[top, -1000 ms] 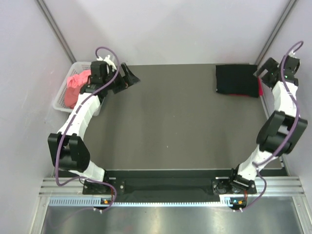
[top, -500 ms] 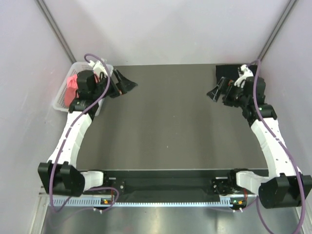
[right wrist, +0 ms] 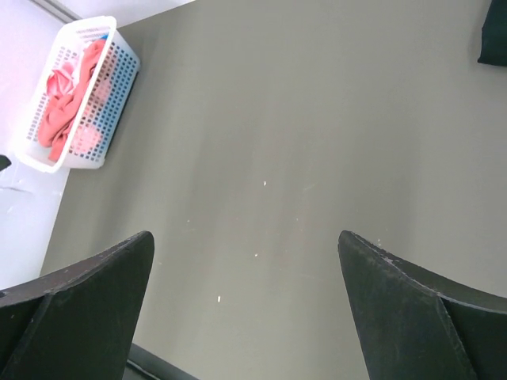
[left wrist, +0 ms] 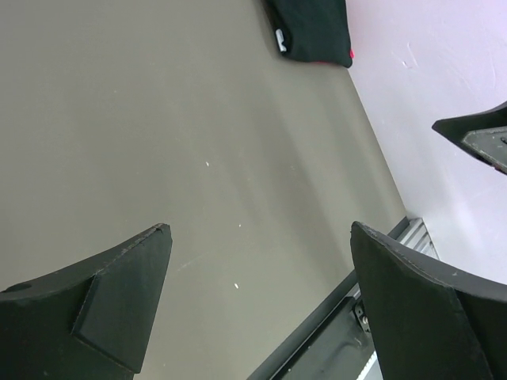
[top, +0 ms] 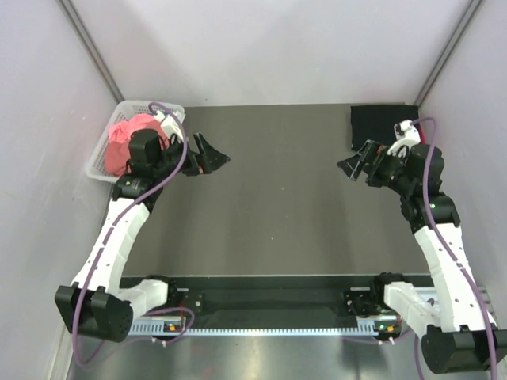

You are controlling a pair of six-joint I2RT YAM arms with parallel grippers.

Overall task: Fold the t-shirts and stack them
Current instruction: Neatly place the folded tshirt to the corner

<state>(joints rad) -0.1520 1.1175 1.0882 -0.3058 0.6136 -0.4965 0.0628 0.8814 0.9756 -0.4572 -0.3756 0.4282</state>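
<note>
Left gripper and right gripper hover over the table, jaws spread wide, nothing held. Far left, the salmon pink shirt lies heaped in the basket; far right sits the folded black shirt. Next pick looks like the left's: reach deep and pinch a single shirt.

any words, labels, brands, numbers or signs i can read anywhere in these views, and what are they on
No text reads clearly in any view.
White tag on the folded black t-shirt: too small to read.
Pale strip along the near rail, finely marked: too small to read.
</note>
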